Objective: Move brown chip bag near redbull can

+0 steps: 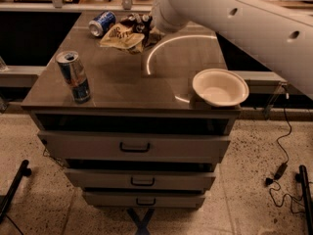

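Where end effector (pixel 145 29) grips, brown chip bag (pixel 121 36) — left-right

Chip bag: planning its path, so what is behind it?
A blue can lies on its side behind-left of the chip bag. The gripper is at its back right; the arm covers the rest.

Hand (pixel 145 27) low over the far part of the worktop (pixel 127 89), at the bag (pixel 121 36). Just left of it, a blue can (pixel 101 23) on its side, close by the bag. Nearer and left of the hand, bare surface as far as the redbull can (pixel 74 77), upright at the front-left corner. Nearer and right, bare too, then a bowl (pixel 220 87) at the front edge. To the right, the arm (pixel 234 18) overhead.
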Robot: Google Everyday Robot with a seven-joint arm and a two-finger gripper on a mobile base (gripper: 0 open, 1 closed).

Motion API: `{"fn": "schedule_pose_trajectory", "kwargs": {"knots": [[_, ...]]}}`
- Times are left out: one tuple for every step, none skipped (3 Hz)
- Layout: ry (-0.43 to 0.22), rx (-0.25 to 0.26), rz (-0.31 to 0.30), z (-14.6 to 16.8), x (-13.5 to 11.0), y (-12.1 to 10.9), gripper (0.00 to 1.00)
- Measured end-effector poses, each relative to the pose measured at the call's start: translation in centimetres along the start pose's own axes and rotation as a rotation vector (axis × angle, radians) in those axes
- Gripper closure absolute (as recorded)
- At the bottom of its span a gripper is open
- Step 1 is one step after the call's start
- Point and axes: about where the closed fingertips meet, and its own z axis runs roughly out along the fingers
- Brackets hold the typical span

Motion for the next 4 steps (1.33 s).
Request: {"fn": "schedule_pose_trajectory", "kwargs": {"knots": [[-0.081,0.001,-0.052,0.4,-1.4,1.2,1.0],[-0.136,-0.016,-0.087,0.8,-2.6,2.5,1.0],[-0.184,-0.043,-0.116,1.1,-3.8,3.8,1.0],[-0.214,-0.077,-0.133,1.3,-4.7,5.4,1.0]]}}
